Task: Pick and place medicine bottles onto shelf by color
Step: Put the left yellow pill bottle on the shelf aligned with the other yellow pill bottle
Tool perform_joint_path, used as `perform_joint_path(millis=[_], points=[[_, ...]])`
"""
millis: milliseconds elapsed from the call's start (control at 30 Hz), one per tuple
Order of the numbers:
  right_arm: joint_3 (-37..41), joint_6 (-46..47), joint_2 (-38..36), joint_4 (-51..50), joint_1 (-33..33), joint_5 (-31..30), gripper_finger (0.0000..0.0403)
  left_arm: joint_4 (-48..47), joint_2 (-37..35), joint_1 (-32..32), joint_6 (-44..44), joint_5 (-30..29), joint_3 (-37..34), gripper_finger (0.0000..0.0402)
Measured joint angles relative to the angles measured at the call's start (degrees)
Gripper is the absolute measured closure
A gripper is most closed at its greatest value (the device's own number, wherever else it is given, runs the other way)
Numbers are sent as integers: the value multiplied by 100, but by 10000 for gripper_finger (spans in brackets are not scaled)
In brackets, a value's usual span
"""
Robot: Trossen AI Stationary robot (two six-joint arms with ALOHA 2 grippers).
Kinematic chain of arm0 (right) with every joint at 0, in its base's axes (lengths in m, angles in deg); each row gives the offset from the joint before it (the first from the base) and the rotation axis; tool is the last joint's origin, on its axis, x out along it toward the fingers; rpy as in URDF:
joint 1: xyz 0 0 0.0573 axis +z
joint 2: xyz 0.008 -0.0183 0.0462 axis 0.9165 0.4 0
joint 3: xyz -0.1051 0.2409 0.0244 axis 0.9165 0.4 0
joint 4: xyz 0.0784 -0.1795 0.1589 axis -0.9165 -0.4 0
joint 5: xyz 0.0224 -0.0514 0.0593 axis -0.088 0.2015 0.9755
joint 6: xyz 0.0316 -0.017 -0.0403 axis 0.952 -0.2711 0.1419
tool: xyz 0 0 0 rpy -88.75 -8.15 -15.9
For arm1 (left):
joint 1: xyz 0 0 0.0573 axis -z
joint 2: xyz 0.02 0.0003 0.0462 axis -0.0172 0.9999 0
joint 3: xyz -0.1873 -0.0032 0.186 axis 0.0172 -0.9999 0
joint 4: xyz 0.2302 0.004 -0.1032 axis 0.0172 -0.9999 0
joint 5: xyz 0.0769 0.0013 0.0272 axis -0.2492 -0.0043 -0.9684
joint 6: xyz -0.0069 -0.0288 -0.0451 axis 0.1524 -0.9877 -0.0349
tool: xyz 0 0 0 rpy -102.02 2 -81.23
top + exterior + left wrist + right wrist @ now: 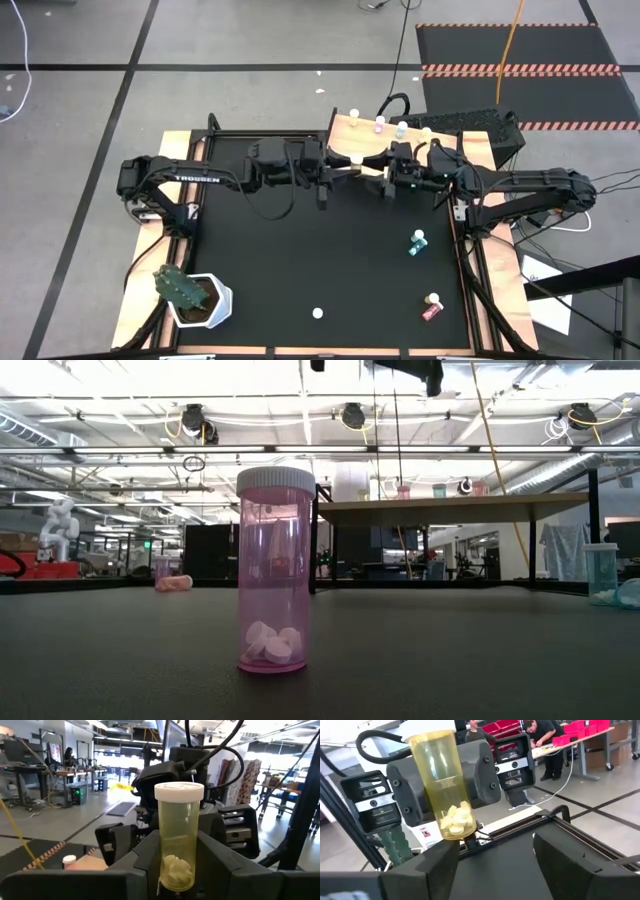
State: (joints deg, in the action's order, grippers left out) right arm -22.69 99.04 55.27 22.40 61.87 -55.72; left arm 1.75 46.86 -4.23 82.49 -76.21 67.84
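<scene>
1. Left gripper (345, 171), centre of the high view at the near edge of the shelf (345, 128): fingers closed on a yellow medicine bottle (178, 840), upright, white cap on, white pills at its bottom.
2. Right gripper (375, 178), just right of the left one, facing it: fingers spread apart, holding nothing, the yellow bottle beside one of them.
3. Shelf, upper centre of the high view: four small white-capped bottles along its far side.
4. Teal bottle (417, 242), right of centre on the black table (300, 260).
5. Red bottle (431, 306), lower right, lying tilted.
6. Pink bottle (274, 570), upright, centre of the low view, white pills inside.
7. Potted cactus (185, 290), lower left.
</scene>
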Motion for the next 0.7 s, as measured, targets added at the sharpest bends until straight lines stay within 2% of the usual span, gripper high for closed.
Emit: perform_joint_path(millis=[167,300,567,700], points=[[8,-355,-23,19,0,3,182,-200,-17,4,0,-153,15,293],[20,-638,-21,-16,0,-1,185,-394,-24,7,-20,-337,20,293],[9,-948,-38,27,2,323,141,-541,-6,-52,50,-391,7,293],[9,-1023,-30,-21,2,314,139,-533,-11,-97,21,-403,7,293]])
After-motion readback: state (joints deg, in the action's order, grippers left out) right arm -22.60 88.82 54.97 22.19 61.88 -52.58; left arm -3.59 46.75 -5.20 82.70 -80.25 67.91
